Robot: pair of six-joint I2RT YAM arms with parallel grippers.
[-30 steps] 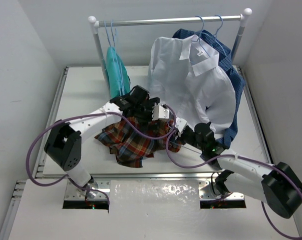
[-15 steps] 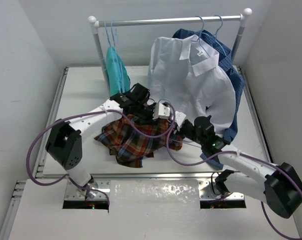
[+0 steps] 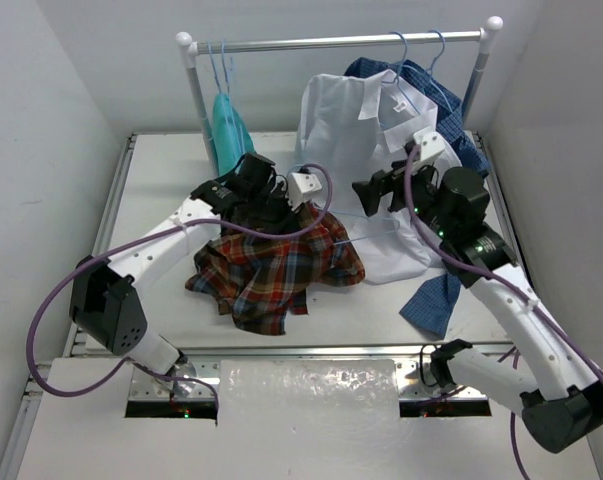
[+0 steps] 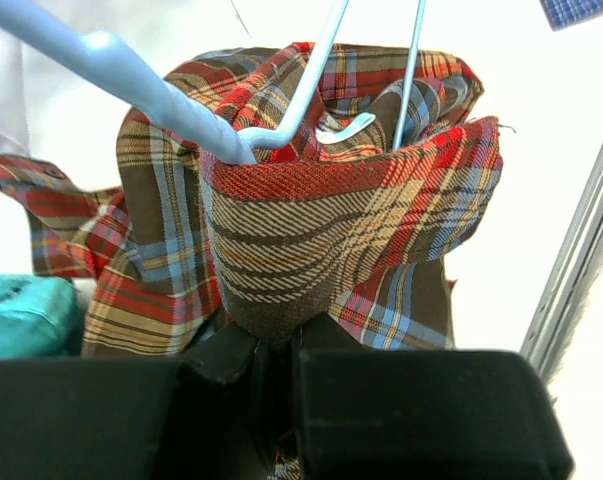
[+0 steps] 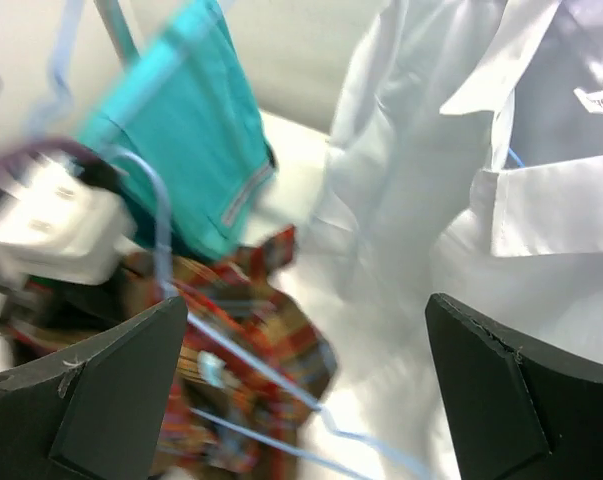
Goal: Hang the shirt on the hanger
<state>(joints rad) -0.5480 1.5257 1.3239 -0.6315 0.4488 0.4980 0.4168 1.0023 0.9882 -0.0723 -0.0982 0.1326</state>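
Plaid cloth of the shirt (image 4: 331, 230) was pinched tight in my left claw (image 4: 281, 345), which was closed on a thick fold near the collar. The hanger (image 4: 151, 92), pale blue and thin, passed into the folded collar just above my fingers, and its wires touched the cloth there. The rest of the shirt lay in a crumpled heap on the tabletop (image 3: 151, 190), below my left claw. My right claw (image 5: 306, 300) was spread wide and held nothing; it hung in the air near the white shirt (image 3: 381, 150), apart from the plaid one. The white shirt and a teal garment (image 3: 231, 135) hung from the rail (image 3: 331, 42) at the far side. Whether the hanger sat inside the shoulders, I could not tell.
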